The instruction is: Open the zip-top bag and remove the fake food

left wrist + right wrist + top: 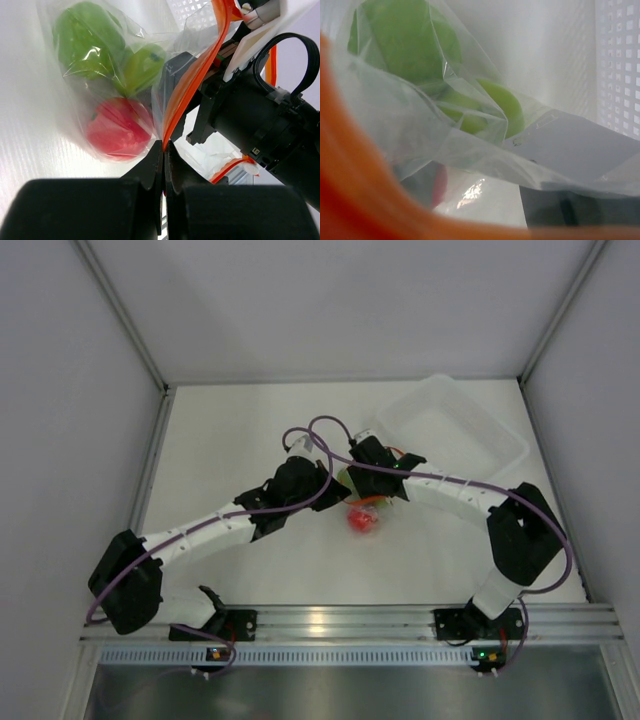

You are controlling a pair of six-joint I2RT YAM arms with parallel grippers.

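Spanning most of the top view, the white tabletop (230,440) carries a clear rigid tub (500,445) at its far right, and both arms meet near the middle over the zip-top bag (366,506). Whether the bag rests on the tabletop or hangs just above it cannot be told. Its belly lies on the near side of the tools and its mouth points up toward them. The fake food is inside: two green balls (87,37) (142,65) and one red ball (119,127), packed touching. The orange zip strip (192,80) is the long axis, running from the left tool (164,150) away toward the right tool (358,483). The left tool is clamped on the strip's higher end. The right tool sits at the far end, its jaws open. Next move, likely: pull the lips apart across the strip. Both tools are equally near.
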